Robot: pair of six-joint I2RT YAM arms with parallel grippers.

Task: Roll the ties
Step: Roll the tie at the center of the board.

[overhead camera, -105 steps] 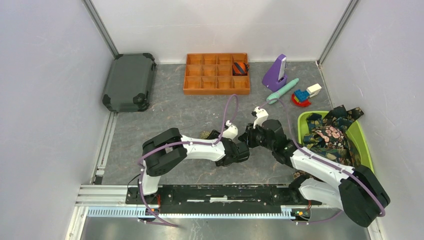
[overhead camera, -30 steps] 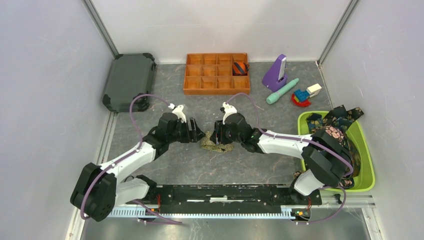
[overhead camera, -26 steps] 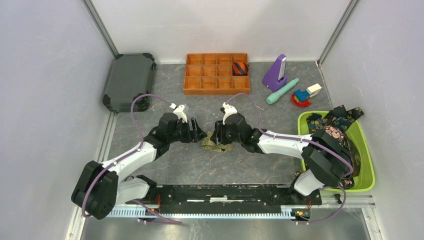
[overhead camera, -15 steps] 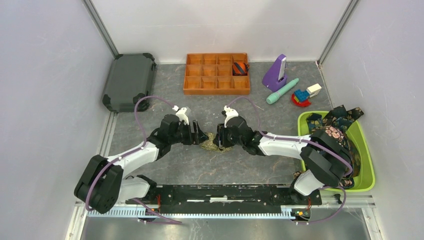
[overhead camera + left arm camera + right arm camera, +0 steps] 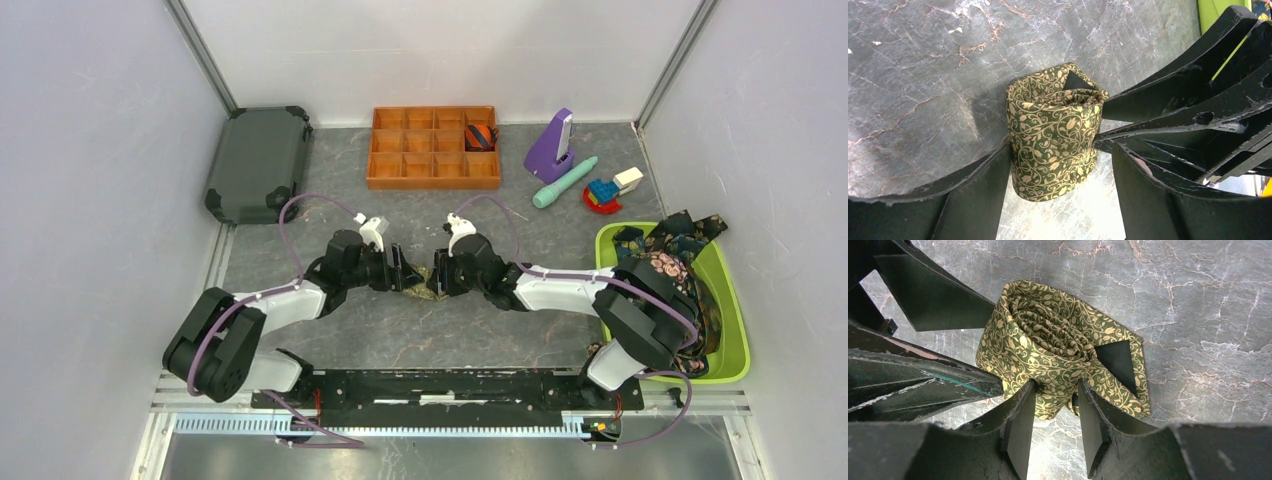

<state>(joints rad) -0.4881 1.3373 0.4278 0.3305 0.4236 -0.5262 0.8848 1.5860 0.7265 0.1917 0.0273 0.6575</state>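
Note:
An olive-green tie with a gold vine print stands rolled up on the grey tabletop, its dark pointed tip at the top of the roll. My left gripper is open around it: one finger touches the roll's side and a gap remains at the other. From the opposite side, my right gripper is shut on the edge of the tie. In the top view the two grippers meet over the tie, which is mostly hidden. More ties fill the green bin.
The green bin is at the right edge. An orange compartment tray at the back holds a rolled orange-navy striped tie. A dark case lies back left. A purple object, teal stick and toy blocks are back right.
The left gripper has slid right, up against the roll. The right gripper has narrowed onto the roll's edge. The two now cover most of the tie from above.

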